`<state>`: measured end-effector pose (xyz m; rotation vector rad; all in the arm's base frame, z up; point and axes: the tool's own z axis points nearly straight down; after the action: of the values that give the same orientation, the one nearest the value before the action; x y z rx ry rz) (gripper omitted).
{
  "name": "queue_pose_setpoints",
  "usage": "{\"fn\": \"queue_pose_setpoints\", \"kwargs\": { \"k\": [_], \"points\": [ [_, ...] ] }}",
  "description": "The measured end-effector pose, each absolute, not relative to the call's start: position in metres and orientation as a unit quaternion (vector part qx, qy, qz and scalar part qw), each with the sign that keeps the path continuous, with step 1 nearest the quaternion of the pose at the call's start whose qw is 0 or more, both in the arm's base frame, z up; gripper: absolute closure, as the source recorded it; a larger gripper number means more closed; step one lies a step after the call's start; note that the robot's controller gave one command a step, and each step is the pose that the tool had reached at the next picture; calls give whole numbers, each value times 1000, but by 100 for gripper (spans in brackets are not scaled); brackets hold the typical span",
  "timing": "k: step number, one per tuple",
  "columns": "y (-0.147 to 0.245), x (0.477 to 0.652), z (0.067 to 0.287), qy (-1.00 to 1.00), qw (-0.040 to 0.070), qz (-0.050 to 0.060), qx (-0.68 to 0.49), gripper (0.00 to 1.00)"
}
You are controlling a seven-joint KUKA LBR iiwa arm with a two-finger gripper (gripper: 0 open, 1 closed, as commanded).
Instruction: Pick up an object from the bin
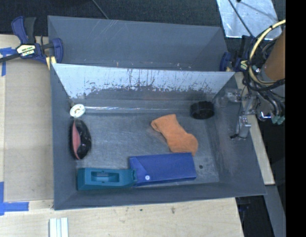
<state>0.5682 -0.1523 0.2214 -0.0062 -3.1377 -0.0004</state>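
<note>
Taking the floor of the grey metal bin (pixel 61 132) as a clock face and going left to right: a small white round disc (pixel 77 110) lies at 10 o'clock, close to the foot of the back wall. Just below it, at 9 o'clock, is a black oval thing with a pink stripe (pixel 80 138), its long axis running 12 to 6.

At 7 o'clock a flat teal case (pixel 103 178) lies along the front wall, long axis 9 to 3. Its right end touches a flat blue block (pixel 165 168) at 5 o'clock, which lies the same way, its right end tipped a little towards 2.

An orange cloth (pixel 175 134) lies crumpled just right of the centre. Its long axis runs from 10 to 4 o'clock, the narrower end pointing to 10 and the wider end almost reaching the blue block's top edge. At 2 o'clock, in the back right corner, is a small black round cup (pixel 202 110), apart from the cloth.

The gripper (pixel 240 131) hangs at 3 o'clock over the bin's sloping right wall, pointing down, with cables bunched above it. Nothing is seen in its grasp, and whether it is apart or together cannot be told. The black cup, towards 10 o'clock from it, and the orange cloth, towards 9, are the things nearest to it, and both lie clear of it.
</note>
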Motion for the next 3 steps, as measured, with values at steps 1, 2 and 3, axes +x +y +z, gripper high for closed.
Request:
{"fn": "queue_pose_setpoints", "kwargs": {
  "k": [1,2,3],
  "points": [
    [-151,569,226,-1000,-1,0,0,0],
    [-114,540,148,-999,-3,1,34,0],
    [-75,539,149,-998,0,0,-63,0]
  ]
}}
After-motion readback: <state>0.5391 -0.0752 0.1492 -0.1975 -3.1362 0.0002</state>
